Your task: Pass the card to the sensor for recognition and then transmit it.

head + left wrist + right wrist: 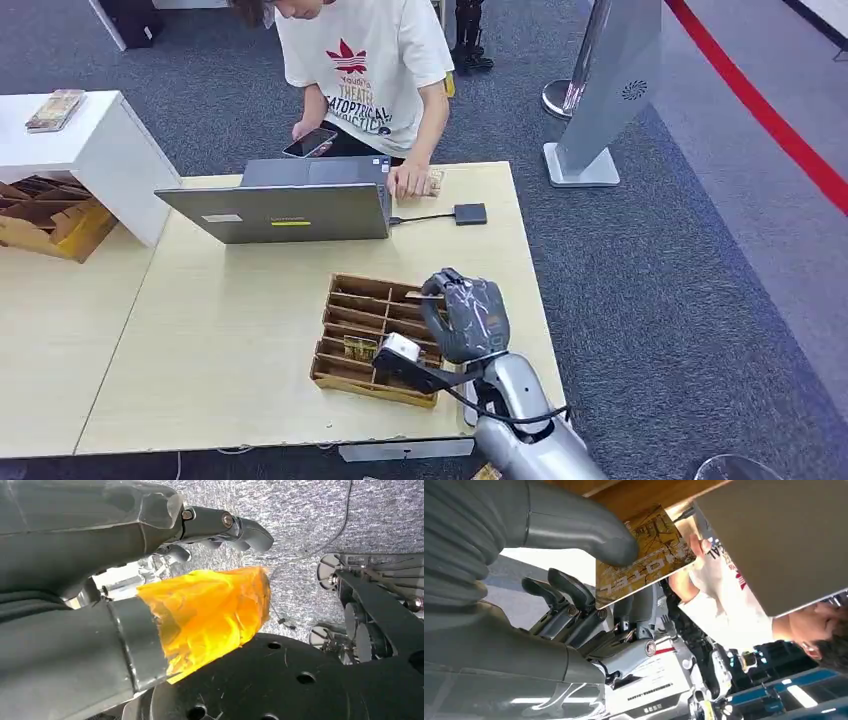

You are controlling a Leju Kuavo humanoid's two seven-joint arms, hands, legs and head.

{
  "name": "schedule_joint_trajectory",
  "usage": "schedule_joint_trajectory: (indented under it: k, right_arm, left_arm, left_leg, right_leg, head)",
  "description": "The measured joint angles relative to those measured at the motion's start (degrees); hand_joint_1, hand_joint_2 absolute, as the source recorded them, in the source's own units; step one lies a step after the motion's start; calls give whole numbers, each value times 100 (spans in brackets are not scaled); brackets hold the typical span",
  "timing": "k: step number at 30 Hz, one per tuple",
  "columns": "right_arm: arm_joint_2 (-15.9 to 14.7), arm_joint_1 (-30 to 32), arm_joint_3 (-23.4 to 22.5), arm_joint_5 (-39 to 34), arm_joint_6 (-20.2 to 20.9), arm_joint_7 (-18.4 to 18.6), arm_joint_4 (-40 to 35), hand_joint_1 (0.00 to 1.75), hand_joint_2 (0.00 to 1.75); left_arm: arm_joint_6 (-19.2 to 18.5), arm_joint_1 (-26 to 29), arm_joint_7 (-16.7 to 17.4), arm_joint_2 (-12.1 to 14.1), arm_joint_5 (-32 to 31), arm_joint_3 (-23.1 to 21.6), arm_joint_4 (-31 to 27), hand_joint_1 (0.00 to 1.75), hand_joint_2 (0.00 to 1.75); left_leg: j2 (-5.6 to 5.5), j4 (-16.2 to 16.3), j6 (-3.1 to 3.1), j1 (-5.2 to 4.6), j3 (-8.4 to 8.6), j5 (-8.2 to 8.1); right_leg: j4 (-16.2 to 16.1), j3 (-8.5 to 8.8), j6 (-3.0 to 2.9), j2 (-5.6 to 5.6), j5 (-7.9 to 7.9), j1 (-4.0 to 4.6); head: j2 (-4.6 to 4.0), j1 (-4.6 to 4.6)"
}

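My right hand (468, 317) hovers over the right end of a wooden divider box (350, 378) on the table. In the right wrist view its thumb (579, 527) and dark fingers (569, 592) pinch a yellow-brown card (649, 555) printed "HOTEL". A pale sliver of that card (428, 296) shows at the fingertips in the head view. The small black sensor (470, 213) lies farther back on the table, cabled to a grey laptop (285, 208). My left hand (125, 575) hangs over the carpet, holding nothing, its thumb (210, 610) wrapped in orange tape and apart from the fingers (240, 530).
A person in a white T-shirt (365, 70) stands behind the table with one hand (410, 180) beside the laptop and a phone (310, 142) in the other. Another card (360, 347) sits in the box. A white cabinet (90, 150) stands at the left, a grey stand (605, 100) at the back right.
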Motion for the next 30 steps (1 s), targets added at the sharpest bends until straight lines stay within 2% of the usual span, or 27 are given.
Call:
schedule_joint_trajectory:
  k: [12, 16, 21, 25, 30]
  right_arm:
    - [-7, 62, -42, -50, -92, -66, -184, 175, 175]
    - [-7, 128, -76, -199, -341, -238, -534, 175, 175]
    - [-7, 201, -144, -383, -636, -413, -1319, 175, 175]
    - [-4, 187, -166, -452, -728, -533, -1836, 175, 175]
    - [59, -16, -162, -544, -715, -675, -2116, 175, 175]
  left_arm:
    - [0, -1, -15, -2, 11, 0, -11, 0, 0]
    - [17, 0, -37, -2, 20, 0, -15, 0, 0]
    - [26, 0, -85, -4, 24, 0, -37, 0, 0]
    - [39, -2, -87, -4, 22, -2, -39, 0, 0]
    - [74, -22, -63, -2, 0, -13, -46, 0, 0]
  left_leg:
    - [0, 0, 0, 0, 0, 0]
    - [0, 0, 0, 0, 0, 0]
    - [0, 0, 0, 0, -1, 0]
    - [0, 0, 0, 0, -1, 0]
    - [0, 0, 0, 0, 0, 1]
  right_leg:
    - [0, 0, 0, 0, 0, 0]
    - [0, 0, 0, 0, 0, 0]
    - [0, 0, 0, 0, 0, 0]
    - [0, 1, 0, 0, 0, 0]
    - [2, 2, 0, 0, 1, 0]
  head:
    - [0, -2]
    - [0, 0]
    - [0, 0]
    - [0, 0]
    - [0, -2]
